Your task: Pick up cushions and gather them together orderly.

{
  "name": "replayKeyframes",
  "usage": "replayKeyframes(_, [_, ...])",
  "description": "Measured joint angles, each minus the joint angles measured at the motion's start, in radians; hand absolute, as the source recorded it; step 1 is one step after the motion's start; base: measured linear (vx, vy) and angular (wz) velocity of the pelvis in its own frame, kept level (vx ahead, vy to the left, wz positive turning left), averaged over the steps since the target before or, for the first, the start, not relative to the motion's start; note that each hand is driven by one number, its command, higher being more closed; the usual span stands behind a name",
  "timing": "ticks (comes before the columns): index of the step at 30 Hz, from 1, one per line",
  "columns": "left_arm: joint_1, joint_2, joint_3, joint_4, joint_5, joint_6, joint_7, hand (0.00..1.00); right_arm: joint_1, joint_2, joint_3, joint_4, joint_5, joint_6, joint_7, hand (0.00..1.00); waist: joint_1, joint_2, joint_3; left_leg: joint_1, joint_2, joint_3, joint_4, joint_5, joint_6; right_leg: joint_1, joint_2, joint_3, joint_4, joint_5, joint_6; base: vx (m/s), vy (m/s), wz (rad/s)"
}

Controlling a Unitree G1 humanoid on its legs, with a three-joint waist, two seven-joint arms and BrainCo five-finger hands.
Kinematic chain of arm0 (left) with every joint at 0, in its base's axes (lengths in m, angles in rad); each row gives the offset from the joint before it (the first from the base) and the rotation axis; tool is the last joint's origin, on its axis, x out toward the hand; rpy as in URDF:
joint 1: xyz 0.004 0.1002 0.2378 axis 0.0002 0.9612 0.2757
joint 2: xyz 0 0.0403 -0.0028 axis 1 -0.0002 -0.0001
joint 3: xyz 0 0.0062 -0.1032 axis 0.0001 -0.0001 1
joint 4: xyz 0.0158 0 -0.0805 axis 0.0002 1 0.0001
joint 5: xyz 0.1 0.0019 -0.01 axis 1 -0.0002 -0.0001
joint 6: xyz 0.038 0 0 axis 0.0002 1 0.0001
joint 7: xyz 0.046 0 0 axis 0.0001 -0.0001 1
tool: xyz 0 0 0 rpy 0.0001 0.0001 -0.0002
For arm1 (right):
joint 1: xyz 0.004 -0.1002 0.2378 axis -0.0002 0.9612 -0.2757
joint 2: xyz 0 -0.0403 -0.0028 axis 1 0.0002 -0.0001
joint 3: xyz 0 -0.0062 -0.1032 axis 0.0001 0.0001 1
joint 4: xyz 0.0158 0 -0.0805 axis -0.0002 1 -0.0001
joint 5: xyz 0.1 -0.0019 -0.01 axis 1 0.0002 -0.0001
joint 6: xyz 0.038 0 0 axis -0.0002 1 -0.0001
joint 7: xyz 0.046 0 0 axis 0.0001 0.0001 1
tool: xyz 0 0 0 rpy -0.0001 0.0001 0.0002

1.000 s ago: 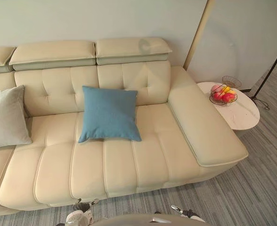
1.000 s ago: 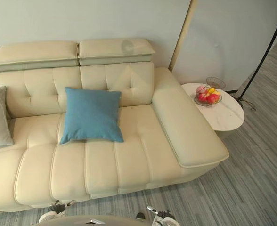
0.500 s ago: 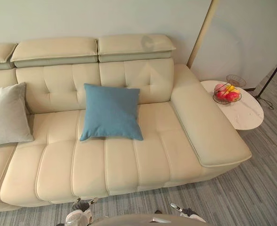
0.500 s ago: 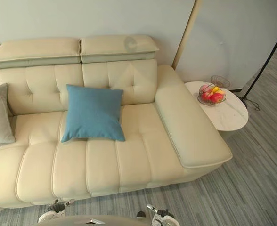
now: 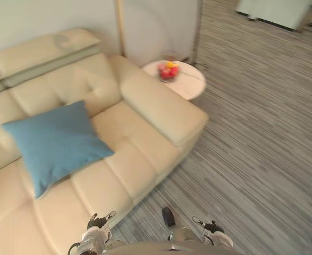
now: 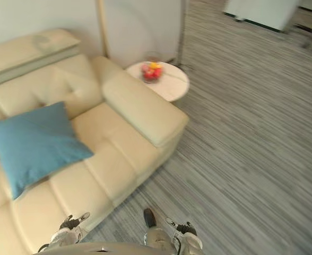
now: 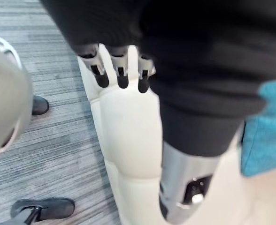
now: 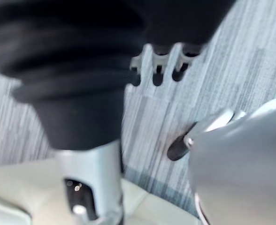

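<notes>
Our left robot hand [image 7: 122,70] hangs low at the bottom left of the left eye view, fingers straight and relaxed, holding nothing; past them lies the cream front edge of the sofa [image 5: 161,111]. Our right robot hand [image 8: 157,70] hangs at the bottom right, equally slack and empty, over the grey striped carpet [image 5: 262,133].

The blue cushion [image 5: 55,143] lies at the left of the frame, leaning between the sofa's seat and backrest, well apart from both hands. Beyond the armrest, at the upper middle, stands a round desk [image 5: 190,85] with a fruit bowl [image 5: 167,70] on it.

We judge this to be a turn to the right, away from the sofa: nothing is grasped yet. The next move calls for turning further right, toward the open floor; reaching for the cushion would call for fingers spread wide enough to take its soft edge (a pinch on a corner would likely let it sag and swing).

Our count: 2 robot hands, 1 blue cushion, 1 sofa, 1 desk, 1 fruit bowl.
</notes>
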Motion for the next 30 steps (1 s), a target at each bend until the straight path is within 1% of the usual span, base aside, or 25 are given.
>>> replayKeyframes(1, [-0.005, 0.009, -0.024, 0.000, 0.000, 0.000, 0.000, 0.00, -0.009, 0.000, 0.020, -0.005, 0.000, 0.001, 0.000, 0.00, -0.002, -0.004, 0.001, 0.006, 0.015, 0.072, 0.004, 0.000, -0.001, -0.066, -0.003, -0.149, 0.107, -0.009, -0.011, 0.00, 0.008, -1.69])
replayKeyframes(2, [-0.006, 0.010, -0.032, 0.000, 0.000, 0.000, 0.000, 0.00, -0.009, 0.000, 0.020, -0.008, -0.001, 0.000, 0.000, 0.00, -0.003, -0.002, 0.002, 0.019, 0.018, 0.093, 0.003, 0.002, -0.003, -0.077, -0.006, -0.230, 0.156, -0.019, -0.028, 0.09, -0.003, -1.42])
replayKeyframes(3, [-0.003, 0.011, -0.035, 0.000, -0.001, 0.000, 0.000, 0.00, 0.001, 0.002, 0.023, -0.011, -0.001, -0.001, -0.001, 0.00, -0.004, -0.005, 0.000, 0.042, 0.018, 0.126, 0.010, 0.004, -0.008, -0.064, -0.020, -0.381, 0.216, -0.021, -0.076, 0.16, -0.025, -1.01])
replayKeyframes(4, [-0.001, 0.010, -0.035, 0.000, -0.001, 0.000, 0.000, 0.00, 0.009, 0.003, 0.027, -0.014, -0.001, -0.002, -0.001, 0.00, 0.004, -0.007, 0.000, 0.056, 0.015, 0.146, 0.022, 0.007, -0.011, -0.055, -0.025, -0.462, 0.213, -0.020, -0.079, 0.15, -0.060, -1.48])
replayKeyframes(5, [0.010, 0.008, -0.032, 0.002, -0.001, 0.000, 0.000, 0.00, 0.010, 0.001, 0.054, -0.032, -0.002, -0.008, -0.001, 0.00, 0.004, -0.008, -0.001, 0.062, 0.019, 0.155, 0.060, 0.021, 0.004, -0.041, -0.027, -0.559, 0.198, 0.006, -0.115, 0.07, -0.078, -1.40])
replayKeyframes(6, [0.009, 0.009, -0.035, 0.003, -0.001, -0.003, -0.002, 0.00, 0.006, -0.001, 0.062, -0.035, -0.003, -0.012, -0.001, 0.00, -0.008, -0.004, 0.000, 0.054, 0.026, 0.159, 0.088, 0.042, 0.028, -0.025, -0.027, -0.610, 0.150, 0.020, -0.142, 0.02, -0.127, -1.25])
replayKeyframes(7, [0.013, 0.008, -0.044, 0.002, 0.000, -0.006, -0.002, 0.00, 0.001, -0.004, 0.059, -0.035, -0.008, -0.013, -0.001, 0.00, -0.016, 0.005, 0.000, 0.067, 0.016, 0.175, 0.074, 0.056, 0.037, -0.001, -0.037, -0.698, 0.124, -0.080, -0.166, 0.06, -0.111, -0.81])
replayKeyframes(8, [0.012, -0.007, -0.073, 0.012, 0.000, -0.007, -0.003, 0.00, -0.007, -0.035, 0.050, -0.036, -0.010, -0.009, -0.001, 0.00, -0.025, 0.056, -0.001, 0.095, 0.033, 0.204, 0.029, 0.057, 0.035, -0.018, -0.083, -0.849, 0.242, -0.172, -0.179, 0.15, -0.104, -0.55])
replayKeyframes(9, [0.016, -0.010, -0.096, 0.014, 0.001, -0.007, -0.005, 0.00, -0.008, -0.054, 0.044, -0.031, -0.014, -0.008, 0.000, 0.00, -0.031, 0.076, 0.002, 0.114, 0.027, 0.208, 0.002, 0.055, 0.026, -0.040, -0.150, -0.909, 0.390, -0.236, -0.185, 0.17, -0.063, -0.45])
replayKeyframes(10, [0.019, -0.003, -0.104, 0.015, 0.002, -0.007, -0.005, 0.00, -0.002, -0.055, 0.045, -0.021, -0.019, -0.007, 0.000, 0.00, -0.032, 0.061, 0.002, 0.132, 0.001, 0.218, -0.018, 0.059, -0.001, -0.034, -0.174, -0.900, 0.406, -0.235, -0.133, 0.17, -0.126, -0.78])
replayKeyframes(11, [0.030, 0.010, -0.101, 0.036, 0.002, -0.004, -0.005, 0.00, -0.018, -0.063, 0.050, 0.012, -0.023, -0.006, 0.003, 0.00, -0.016, 0.073, 0.003, 0.147, 0.010, 0.229, -0.040, 0.069, -0.031, -0.039, -0.120, -0.835, 0.386, -0.234, -0.098, 0.14, -0.190, -1.17])
replayKeyframes(12, [0.038, 0.019, -0.101, 0.066, 0.002, 0.001, -0.005, 0.00, -0.033, -0.072, 0.061, 0.027, -0.022, -0.008, 0.003, 0.00, -0.015, 0.073, 0.001, 0.149, 0.020, 0.229, -0.034, 0.094, -0.041, -0.038, -0.078, -0.801, 0.342, -0.222, -0.103, 0.13, -0.210, -1.39])
replayKeyframes(13, [0.040, 0.022, -0.097, 0.061, -0.002, 0.000, -0.006, 0.00, -0.045, -0.072, 0.061, 0.043, -0.022, -0.008, 0.004, 0.00, -0.015, 0.068, 0.004, 0.148, 0.024, 0.229, -0.020, 0.112, -0.037, -0.038, -0.053, -0.772, 0.317, -0.218, -0.104, 0.15, -0.206, -1.28])
replayKeyframes(14, [0.036, 0.030, -0.106, 0.062, -0.001, 0.001, -0.006, 0.00, -0.054, -0.072, 0.062, 0.064, -0.022, -0.006, 0.010, 0.00, -0.017, 0.063, 0.006, 0.126, 0.056, 0.224, 0.079, 0.126, -0.039, -0.030, -0.020, -0.727, 0.285, -0.215, -0.090, 0.15, -0.171, -1.16])
replayKeyframes(15, [0.041, 0.032, -0.111, 0.063, -0.001, 0.002, -0.006, 0.00, -0.054, -0.076, 0.062, 0.082, -0.021, -0.006, 0.016, 0.00, -0.017, 0.062, 0.009, 0.098, 0.103, 0.209, 0.204, 0.131, -0.026, -0.007, 0.002, -0.692, 0.250, -0.206, -0.087, 0.15, -0.140, -1.19])
replayKeyframes(16, [0.040, 0.031, -0.112, 0.061, -0.002, 0.001, -0.011, 0.00, -0.054, -0.079, 0.062, 0.100, -0.020, -0.002, 0.018, 0.00, -0.017, 0.055, 0.015, 0.068, 0.127, 0.168, 0.314, 0.114, -0.005, 0.031, 0.026, -0.657, 0.207, -0.194, -0.083, 0.17, -0.088, -1.04])
replayKeyframes(17, [0.040, 0.033, -0.110, 0.058, -0.002, -0.001, -0.020, 0.00, -0.057, -0.081, 0.062, 0.112, -0.020, -0.002, 0.018, 0.00, -0.017, 0.052, 0.020, 0.026, 0.124, 0.099, 0.400, 0.083, 0.026, 0.074, 0.044, -0.619, 0.162, -0.180, -0.083, 0.18, -0.054, -1.03])
replayKeyframes(19, [0.041, 0.039, -0.112, 0.048, -0.003, -0.006, -0.023, 0.00, -0.057, -0.101, 0.060, 0.149, -0.018, -0.001, 0.018, 0.00, -0.015, 0.046, 0.025, -0.072, 0.061, -0.064, 0.436, 0.024, 0.013, 0.141, 0.053, -0.549, 0.097, -0.161, -0.069, 0.17, -0.018, -1.02])
replayKeyframes(20, [0.043, 0.043, -0.119, 0.039, -0.004, -0.009, -0.023, 0.00, -0.058, -0.109, 0.060, 0.164, -0.017, -0.001, 0.018, 0.00, -0.011, 0.044, 0.026, -0.109, 0.044, -0.092, 0.407, 0.014, 0.012, 0.161, 0.056, -0.513, 0.072, -0.154, -0.060, 0.09, 0.010, -0.85])
replayKeyframes(23, [0.044, 0.046, -0.128, 0.011, -0.013, -0.014, -0.023, 0.00, -0.058, -0.114, 0.042, 0.161, -0.017, 0.000, 0.018, 0.00, 0.018, 0.040, 0.028, -0.210, 0.034, -0.163, 0.268, 0.012, 0.011, 0.199, 0.059, -0.438, 0.029, -0.157, -0.064, 0.14, 0.023, -1.12])
replayKeyframes(24, [0.043, 0.046, -0.128, 0.010, -0.014, -0.016, -0.023, 0.00, -0.058, -0.114, 0.037, 0.162, -0.017, 0.001, 0.017, 0.00, 0.022, 0.040, 0.029, -0.222, 0.029, -0.190, 0.241, 0.013, 0.008, 0.203, 0.059, -0.431, 0.025, -0.153, -0.058, 0.16, 0.026, -1.03])
replayKeyframes(25, [0.043, 0.046, -0.128, 0.008, -0.022, -0.022, -0.023, 0.00, -0.058, -0.111, 0.021, 0.161, -0.015, 0.004, 0.017, 0.00, 0.027, 0.038, 0.029, -0.250, 0.005, -0.301, 0.158, 0.019, -0.001, 0.213, 0.061, -0.394, 0.024, -0.147, -0.048, 0.19, 0.034, -0.96])
replayKeyframes(27, [0.041, 0.045, -0.122, -0.004, -0.028, -0.022, -0.023, 0.00, -0.057, -0.105, 0.016, 0.150, -0.012, 0.008, 0.015, 0.00, 0.033, 0.031, 0.034, -0.266, -0.031, -0.413, 0.108, 0.020, -0.001, 0.231, 0.060, -0.344, 0.027, -0.145, -0.047, 0.19, 0.045, -0.90])
replayKeyframes(29, [0.041, 0.044, -0.118, -0.012, -0.032, -0.022, -0.021, 0.00, -0.049, -0.093, 0.013, 0.121, -0.007, 0.008, 0.015, 0.00, 0.039, 0.023, 0.037, -0.267, -0.079, -0.571, 0.060, 0.028, 0.008, 0.246, 0.063, -0.271, 0.029, -0.146, -0.039, 0.21, 0.128, -0.97])
replayKeyframes(30, [0.041, 0.044, -0.118, -0.012, -0.032, -0.022, -0.021, 0.00, -0.047, -0.087, 0.012, 0.121, -0.007, 0.007, 0.015, 0.00, 0.040, 0.023, 0.037, -0.265, -0.081, -0.574, 0.050, 0.038, 0.010, 0.249, 0.064, -0.259, 0.030, -0.150, -0.033, 0.23, 0.205, -0.88])
